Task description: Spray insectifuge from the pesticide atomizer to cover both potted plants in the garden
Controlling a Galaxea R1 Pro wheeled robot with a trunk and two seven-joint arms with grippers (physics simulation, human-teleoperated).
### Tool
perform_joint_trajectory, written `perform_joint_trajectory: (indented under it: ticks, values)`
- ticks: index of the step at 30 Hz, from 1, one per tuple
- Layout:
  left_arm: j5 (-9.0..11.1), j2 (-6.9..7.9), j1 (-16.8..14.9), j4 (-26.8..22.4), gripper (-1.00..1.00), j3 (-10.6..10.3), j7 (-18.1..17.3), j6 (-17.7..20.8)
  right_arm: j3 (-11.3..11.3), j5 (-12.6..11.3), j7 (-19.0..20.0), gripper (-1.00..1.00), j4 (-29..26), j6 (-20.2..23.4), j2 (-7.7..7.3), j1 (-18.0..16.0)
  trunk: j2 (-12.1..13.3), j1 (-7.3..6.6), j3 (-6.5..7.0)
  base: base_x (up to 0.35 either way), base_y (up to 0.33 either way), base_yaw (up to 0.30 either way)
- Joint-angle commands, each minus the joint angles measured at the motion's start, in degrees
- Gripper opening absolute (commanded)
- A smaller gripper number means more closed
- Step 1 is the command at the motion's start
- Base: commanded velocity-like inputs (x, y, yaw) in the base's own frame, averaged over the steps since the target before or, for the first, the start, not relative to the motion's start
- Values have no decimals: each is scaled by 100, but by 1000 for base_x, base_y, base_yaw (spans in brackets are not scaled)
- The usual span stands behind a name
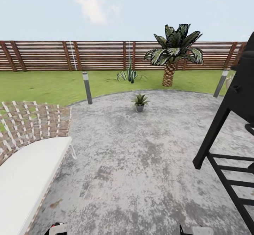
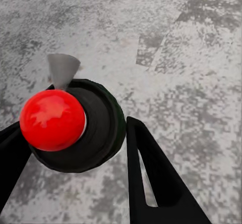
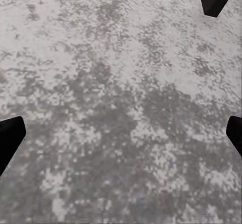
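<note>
The pesticide atomizer point(image 2: 53, 119), a dark bottle seen from above its red top, sits between the fingers of my left gripper point(image 2: 75, 128), which is shut on it over the grey patio. One potted plant point(image 1: 140, 102), a small green rosette in a grey pot, stands on the patio point(image 1: 141, 164) near its far edge, well ahead of me. The second potted plant is out of view. My right gripper point(image 3: 121, 135) is open above bare paving, its fingertips point(image 3: 10, 138) wide apart with nothing between them.
A woven chair with a white cushion point(image 1: 28, 168) stands at the left, a black metal stand point(image 1: 229, 122) at the right. Beyond the patio are lawn, two bollard lamps point(image 1: 87, 88), a spiky clump point(image 1: 130, 74), a palm point(image 1: 173, 51) and the wooden fence point(image 1: 95, 55).
</note>
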Motion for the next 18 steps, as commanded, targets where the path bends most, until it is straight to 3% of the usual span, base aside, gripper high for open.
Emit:
perform_joint_trajectory:
  ticks: [1,9,18]
  values:
    - [-13,0,-5,5,-100,2,22,-18,4,36,-37,100,4,-8,-2,-3,-2,2,-5,335,2,0]
    - [-13,0,-2,6,-100,2,22,-18,4,36,-37,100,4,-8,0,-3,-2,2,-5,336,0,-2]
    - [-7,0,-4,6,-100,2,22,-18,6,36,-37,100,4,-10,3,-3,-2,2,6,336,0,-111]
